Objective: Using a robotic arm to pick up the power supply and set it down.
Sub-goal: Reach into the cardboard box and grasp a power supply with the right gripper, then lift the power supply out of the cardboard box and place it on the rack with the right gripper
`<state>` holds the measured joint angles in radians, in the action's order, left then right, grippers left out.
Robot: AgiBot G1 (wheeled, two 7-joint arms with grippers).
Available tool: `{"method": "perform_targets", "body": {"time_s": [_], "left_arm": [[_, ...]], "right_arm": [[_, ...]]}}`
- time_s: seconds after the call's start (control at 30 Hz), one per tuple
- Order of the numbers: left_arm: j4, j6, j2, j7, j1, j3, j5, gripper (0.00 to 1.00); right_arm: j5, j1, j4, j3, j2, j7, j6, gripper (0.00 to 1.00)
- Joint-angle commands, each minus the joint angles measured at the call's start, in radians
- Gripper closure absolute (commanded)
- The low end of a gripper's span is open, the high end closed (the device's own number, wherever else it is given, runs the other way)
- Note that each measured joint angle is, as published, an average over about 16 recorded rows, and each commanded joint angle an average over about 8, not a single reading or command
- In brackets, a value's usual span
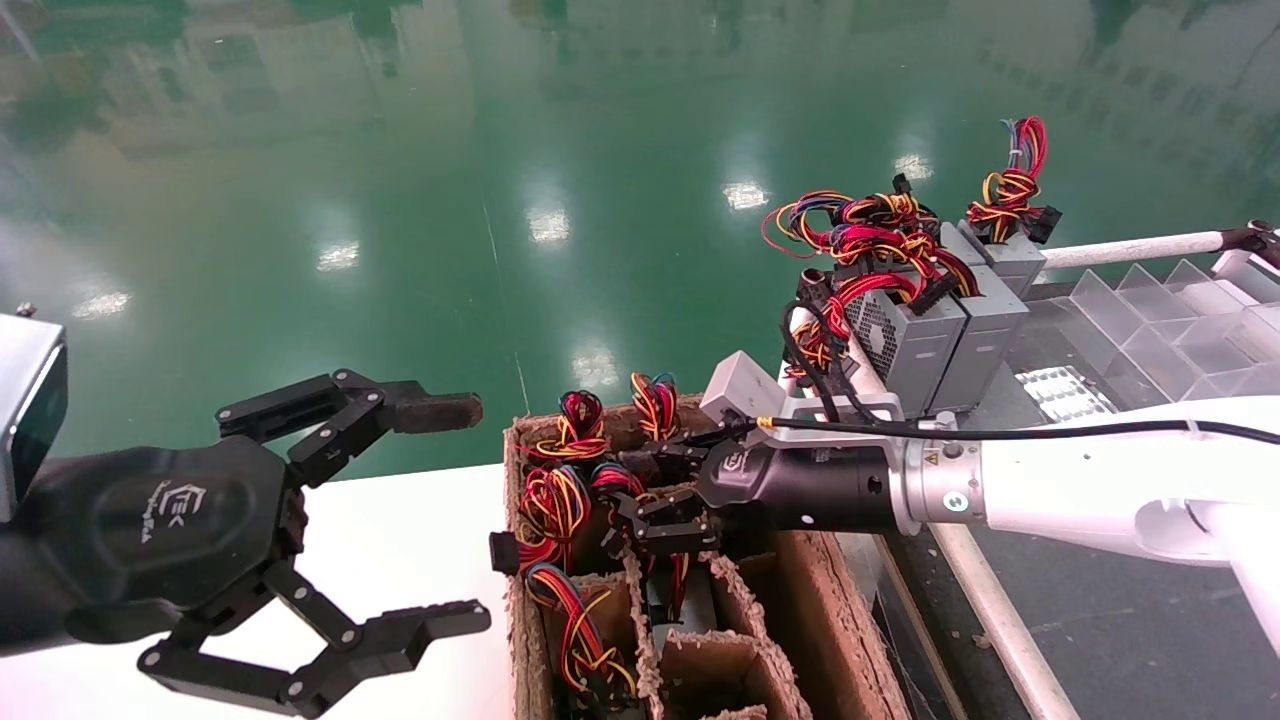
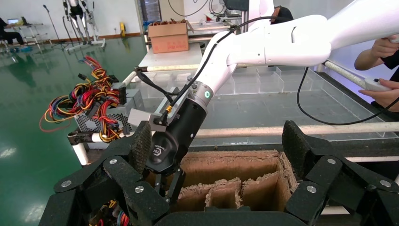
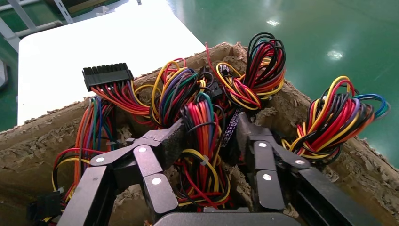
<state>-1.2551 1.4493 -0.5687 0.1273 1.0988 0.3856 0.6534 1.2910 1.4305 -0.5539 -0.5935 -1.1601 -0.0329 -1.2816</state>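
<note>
The robotic arm [image 1: 1060,480], white with a black wrist, reaches into a brown cardboard crate [image 1: 850,640]. My right gripper [image 1: 665,495] [image 3: 207,136] has its fingers [image 3: 162,141] closing on either side of a tied red, yellow and black wire bundle [image 3: 200,122] of a power supply; that unit's grey body is hidden down in the crate cell. My left gripper [image 1: 470,512] [image 2: 219,141] hangs open and empty over the white table [image 1: 400,560], to the left of the crate.
More wire bundles [image 3: 336,113] fill neighbouring crate cells; some of the nearer cells [image 2: 226,193] hold nothing. Three grey power supplies [image 1: 940,330] stand on the bench at the right, beside clear plastic dividers [image 1: 1180,310]. A person's hand [image 2: 381,89] holds a controller at the far side.
</note>
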Motion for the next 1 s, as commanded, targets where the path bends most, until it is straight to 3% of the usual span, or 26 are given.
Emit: {"method": "perform_targets", "body": {"time_s": [0.03,1.0], "left_arm": [[0.0,0.0,0.0,0.0,0.0,0.0,0.0,0.0],[0.0,0.0,0.0,0.0,0.0,0.0,0.0,0.0]], "right_arm": [[-0.001,0.001,0.011,0.001,-0.004,0.005,0.0,1.0],[-0.077,0.023,0.125,0.038,0.011,0.044,-0.108,1.0]]}}
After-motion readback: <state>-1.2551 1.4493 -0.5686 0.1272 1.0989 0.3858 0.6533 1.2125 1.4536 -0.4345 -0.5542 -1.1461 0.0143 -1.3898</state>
